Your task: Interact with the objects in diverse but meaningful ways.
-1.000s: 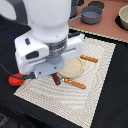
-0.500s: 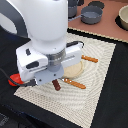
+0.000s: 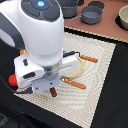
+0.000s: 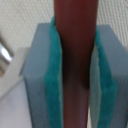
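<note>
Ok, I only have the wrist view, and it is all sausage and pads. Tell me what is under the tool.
Observer: The sausage lies roughly level in the tool. It is over the bare woven mat, not over the plate. I cannot tell whether it touches the mat.
Operator: Give me the plate's position.
Observer: It is toward the exterior view's right of the sausage and farther back, partly hidden by the arm.
Operator: Name whatever lies close by.
Observer: An orange-handled utensil lies on the mat, just to the exterior view's right of the sausage. The tomato sits at the exterior view's left.
</note>
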Tool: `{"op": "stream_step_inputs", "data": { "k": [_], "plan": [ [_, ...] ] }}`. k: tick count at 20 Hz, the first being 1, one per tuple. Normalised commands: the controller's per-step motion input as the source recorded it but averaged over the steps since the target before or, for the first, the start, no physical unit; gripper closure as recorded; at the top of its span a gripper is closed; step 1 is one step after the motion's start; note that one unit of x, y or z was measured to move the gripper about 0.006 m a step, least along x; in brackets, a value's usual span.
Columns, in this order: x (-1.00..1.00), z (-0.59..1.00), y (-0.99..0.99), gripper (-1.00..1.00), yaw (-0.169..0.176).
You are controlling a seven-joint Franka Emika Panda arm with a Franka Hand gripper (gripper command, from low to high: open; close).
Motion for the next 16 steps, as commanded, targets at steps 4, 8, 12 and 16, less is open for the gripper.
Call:
{"op": "stream_step_inputs", "data": {
  "k": [4, 8, 12, 16],
  "plan": [
    [0.03, -0.34, -0.01, -1.00, 0.000],
    [0.00, -0.20, -0.06, -1.00, 0.001],
    [0.02, 0.76, -0.20, -1.00, 0.001],
    [-0.02, 1.00, -0.14, -1.00, 0.000]
  ]
}}
